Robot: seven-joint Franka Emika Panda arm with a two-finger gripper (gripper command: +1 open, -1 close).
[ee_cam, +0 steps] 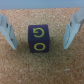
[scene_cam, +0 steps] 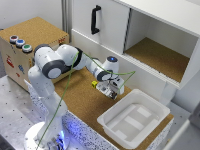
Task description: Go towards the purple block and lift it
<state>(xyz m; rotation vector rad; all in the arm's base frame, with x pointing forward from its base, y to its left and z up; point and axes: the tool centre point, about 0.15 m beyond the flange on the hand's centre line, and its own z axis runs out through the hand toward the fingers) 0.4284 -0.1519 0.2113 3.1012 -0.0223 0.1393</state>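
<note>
Wrist view shows you the claw spread apart, one finger on each side of the single purple block, with gaps on both sides. The block sits on the cork surface and bears yellow symbols. In the exterior view you see one yellow cube just beside the claw, and one white bin near it holding no blocks.

You have a cork surface carrying three things. The white bin sits at its end, toward the exterior view's right. Near the bin lies a tiny yellow cube. The purple block rests flat on the cork.
</note>
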